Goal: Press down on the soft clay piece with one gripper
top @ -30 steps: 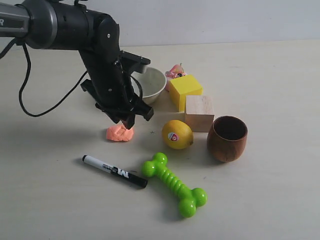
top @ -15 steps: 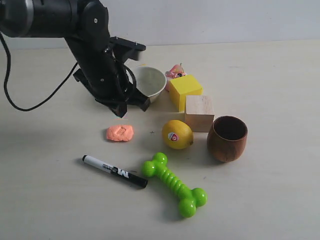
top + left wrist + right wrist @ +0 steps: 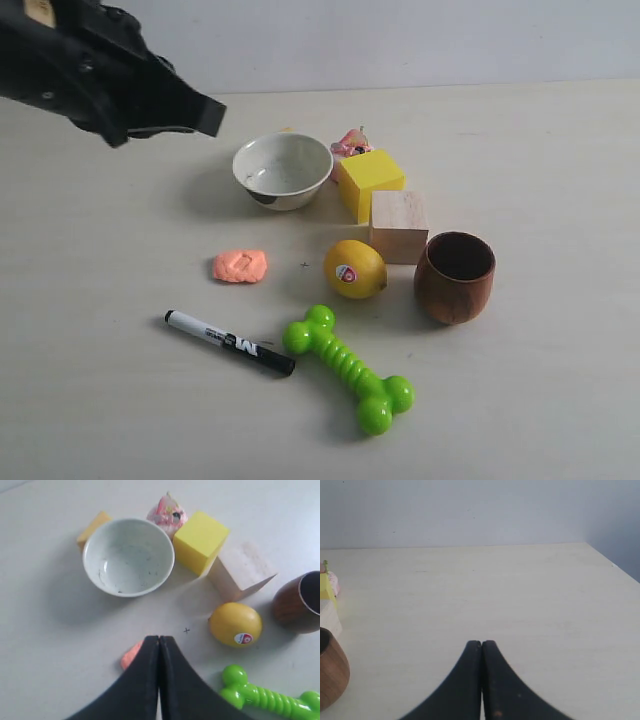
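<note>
Soft clay piece [image 3: 240,266], 9 o'clock of lemon [image 3: 354,268], lies flat, press prob. done; left gripper [image 3: 159,641], jaws pressed together, hangs clear at its 10 o'clock, next just park.

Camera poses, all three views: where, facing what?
Exterior: off the arms, looking down across the table; left arm shows at upper left.
Left wrist: on the left arm, looking down past the shut left hand at bowl, lemon, soft clay piece.
Right wrist: low, looking across the table to the wall; shut right hand, wooden cup at the edge.
Shared: exterior and left wrist both show bowl, lemon, clay.
</note>
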Action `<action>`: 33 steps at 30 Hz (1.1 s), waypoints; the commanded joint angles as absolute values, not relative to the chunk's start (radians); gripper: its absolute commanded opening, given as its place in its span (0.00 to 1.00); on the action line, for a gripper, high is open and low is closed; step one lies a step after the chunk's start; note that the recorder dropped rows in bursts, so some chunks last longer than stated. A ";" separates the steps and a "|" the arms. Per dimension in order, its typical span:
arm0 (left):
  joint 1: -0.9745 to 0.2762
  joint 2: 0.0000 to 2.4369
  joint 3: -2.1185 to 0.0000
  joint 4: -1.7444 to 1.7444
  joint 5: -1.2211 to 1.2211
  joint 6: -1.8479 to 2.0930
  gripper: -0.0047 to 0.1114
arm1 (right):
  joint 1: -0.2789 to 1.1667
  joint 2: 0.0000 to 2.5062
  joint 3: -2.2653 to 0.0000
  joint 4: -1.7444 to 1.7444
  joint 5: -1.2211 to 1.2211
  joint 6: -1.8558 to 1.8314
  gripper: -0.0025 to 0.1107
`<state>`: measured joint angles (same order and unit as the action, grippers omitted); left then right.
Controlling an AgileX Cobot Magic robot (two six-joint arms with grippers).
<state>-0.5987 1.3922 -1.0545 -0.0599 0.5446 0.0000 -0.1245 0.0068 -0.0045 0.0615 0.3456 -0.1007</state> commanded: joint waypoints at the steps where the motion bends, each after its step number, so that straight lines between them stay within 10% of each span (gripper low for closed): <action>1: -0.598 1.224 -0.965 -0.058 0.497 -0.006 0.04 | -0.128 0.000 0.000 0.060 0.339 -0.104 0.02; 25: -0.590 0.857 -0.901 -0.016 0.536 0.008 0.04 | -0.128 0.000 0.000 0.060 0.337 -0.104 0.02; 33: -0.084 0.421 -0.594 -0.196 0.535 0.000 0.04 | -0.128 0.000 0.000 0.060 0.337 -0.104 0.02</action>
